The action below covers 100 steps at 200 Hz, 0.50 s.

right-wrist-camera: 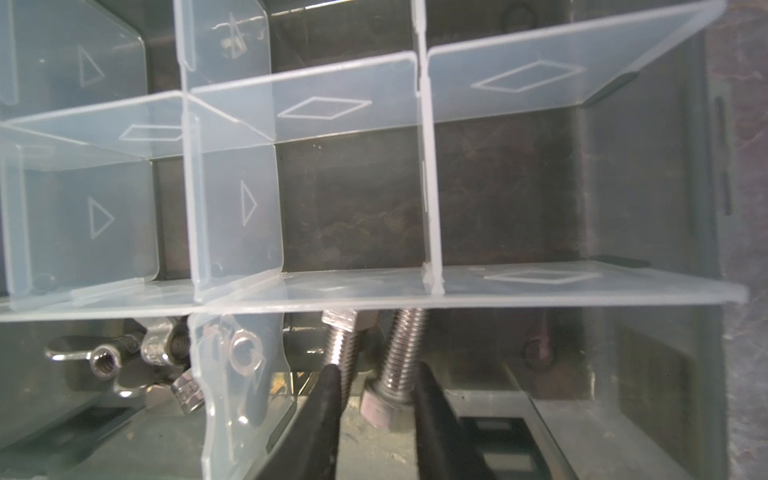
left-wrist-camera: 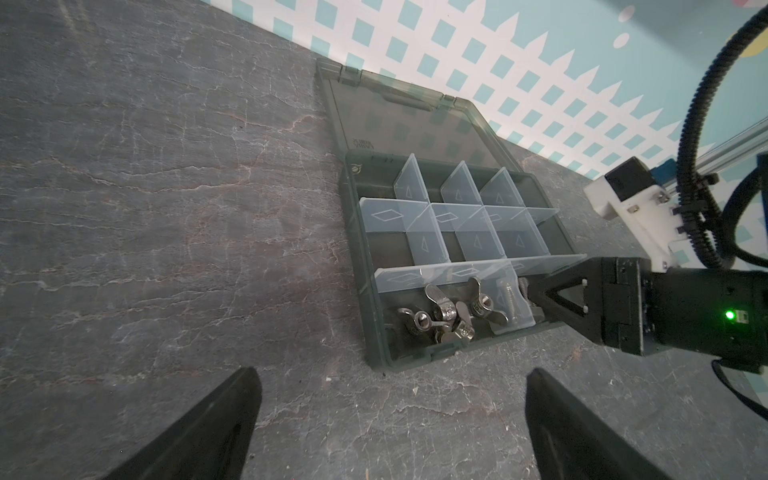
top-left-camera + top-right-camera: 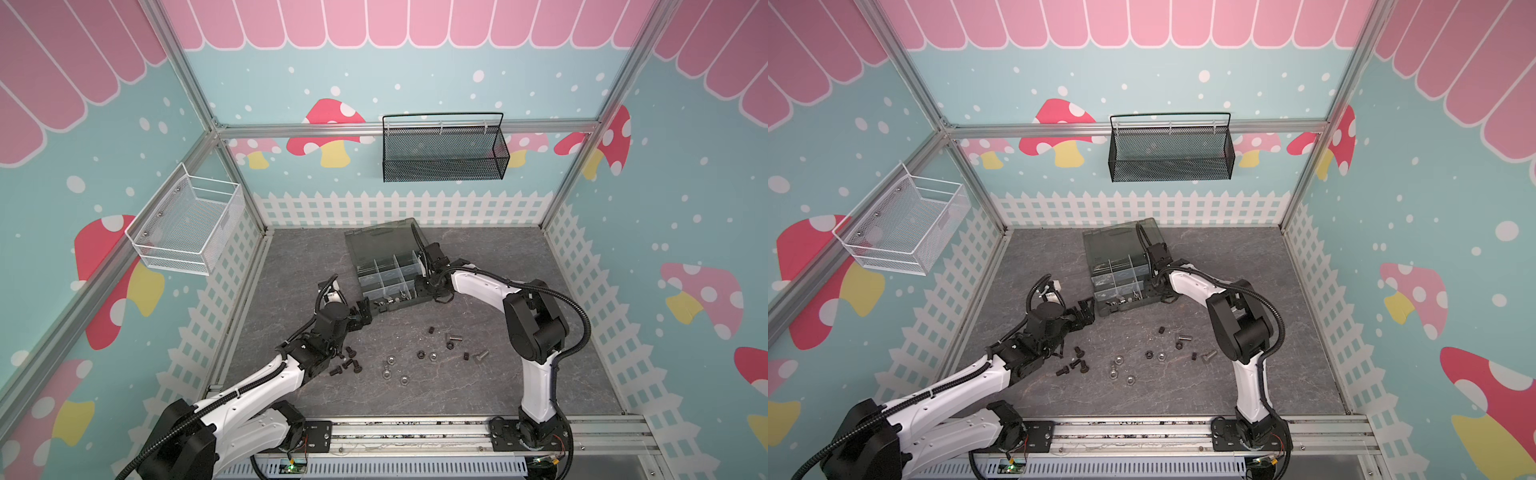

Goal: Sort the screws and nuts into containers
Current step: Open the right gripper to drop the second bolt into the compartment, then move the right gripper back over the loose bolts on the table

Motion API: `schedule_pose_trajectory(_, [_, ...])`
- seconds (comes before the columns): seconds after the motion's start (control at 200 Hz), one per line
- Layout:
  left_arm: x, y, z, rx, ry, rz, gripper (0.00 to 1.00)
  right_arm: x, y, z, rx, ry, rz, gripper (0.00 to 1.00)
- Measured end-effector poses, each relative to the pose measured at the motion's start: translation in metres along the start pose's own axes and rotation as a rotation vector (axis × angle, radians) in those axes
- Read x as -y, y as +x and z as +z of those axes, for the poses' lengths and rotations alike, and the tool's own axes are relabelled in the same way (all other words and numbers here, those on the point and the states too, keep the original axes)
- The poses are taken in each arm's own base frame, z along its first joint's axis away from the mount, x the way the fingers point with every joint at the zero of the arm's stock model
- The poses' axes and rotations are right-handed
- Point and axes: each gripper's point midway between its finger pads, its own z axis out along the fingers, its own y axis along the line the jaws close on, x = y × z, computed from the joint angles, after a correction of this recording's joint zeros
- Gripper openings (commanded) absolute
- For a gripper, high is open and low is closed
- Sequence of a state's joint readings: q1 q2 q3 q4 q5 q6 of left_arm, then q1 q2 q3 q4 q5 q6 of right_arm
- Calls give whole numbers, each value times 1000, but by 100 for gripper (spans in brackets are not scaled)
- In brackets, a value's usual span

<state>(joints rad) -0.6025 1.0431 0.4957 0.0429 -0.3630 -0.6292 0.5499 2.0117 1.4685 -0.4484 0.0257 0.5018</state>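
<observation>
right hand (image 1: 378,372) slightly parted | shiny threaded hex screw (image 1: 401,345) between, seemingly loose | left hand (image 2: 392,374) spread

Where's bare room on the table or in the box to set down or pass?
Free: table between left fence and organiser box; strip between right arm and right fence; box's middle and far compartments. Crowded: loose screws and nuts between the arms; near row, with wing nuts, silver screws and the right pincer.
</observation>
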Motion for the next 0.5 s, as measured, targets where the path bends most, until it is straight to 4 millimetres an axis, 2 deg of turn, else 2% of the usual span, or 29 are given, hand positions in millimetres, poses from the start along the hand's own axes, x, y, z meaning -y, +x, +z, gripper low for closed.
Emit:
schedule_pose_trajectory(0.29, [0, -1, -1, 3, 3, -2, 100, -1, -3, -6, 9, -3, -4, 38])
schedule_pose_trajectory(0.405, [1, -2, -2, 6, 5, -4, 100, -2, -11, -24, 39, -8, -10, 38])
schedule_pose_trajectory(0.5, [1, -3, -2, 8, 6, -7, 100, -4, -24, -54, 99, -19, -13, 39])
